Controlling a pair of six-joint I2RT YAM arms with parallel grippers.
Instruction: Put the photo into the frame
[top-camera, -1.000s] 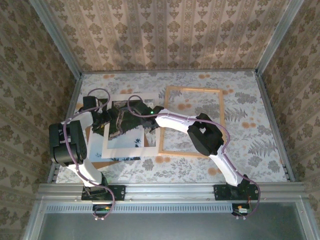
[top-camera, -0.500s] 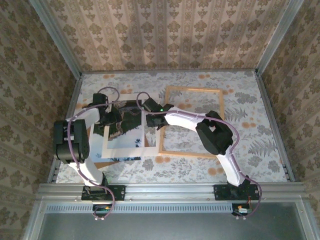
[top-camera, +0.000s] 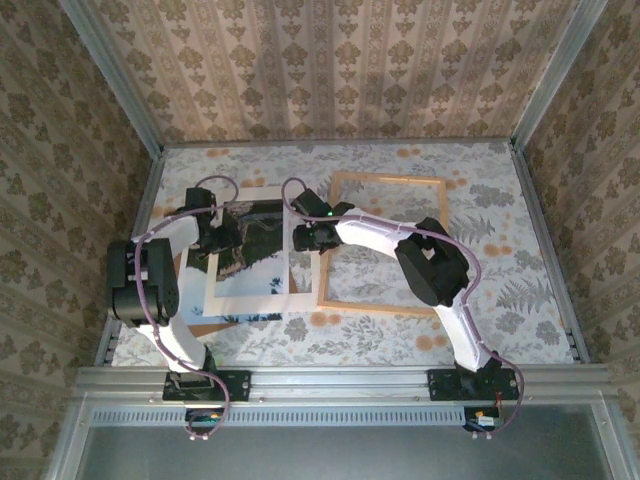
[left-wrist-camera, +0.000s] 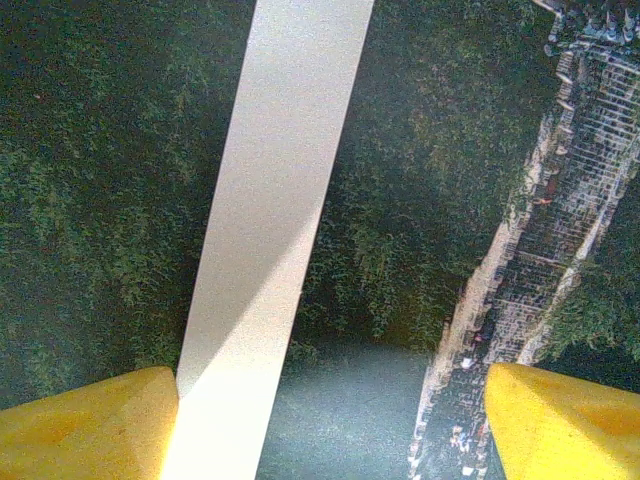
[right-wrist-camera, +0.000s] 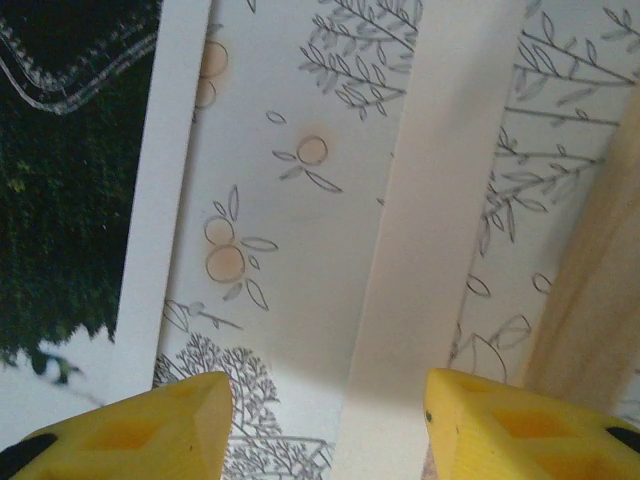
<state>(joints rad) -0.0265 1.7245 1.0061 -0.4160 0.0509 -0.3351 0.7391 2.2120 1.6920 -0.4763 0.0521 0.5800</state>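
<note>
The photo (top-camera: 252, 285) lies flat at the table's left, its dark hill at the far end and pale sky nearer. My left gripper (top-camera: 228, 238) hovers open just above it; the left wrist view has the green hill (left-wrist-camera: 420, 190) and a white strip (left-wrist-camera: 270, 220) between the yellow fingertips (left-wrist-camera: 95, 425). My right gripper (top-camera: 303, 238) is open and empty just past the photo's right edge. Under it the right wrist view shows the photo (right-wrist-camera: 60, 200), flowered cloth, a white strip (right-wrist-camera: 430, 250) and the frame's wood (right-wrist-camera: 590, 300). The frame (top-camera: 385, 180) lies flat to the right.
A brown board (top-camera: 195, 326) pokes out from under the photo's near left corner. The flowered tablecloth (top-camera: 500, 250) is bare right of the frame. Metal rails (top-camera: 545, 250) and patterned walls close in the table on three sides.
My right gripper has slid slightly right, and its jaws have spread apart. The left gripper has shifted slightly.
</note>
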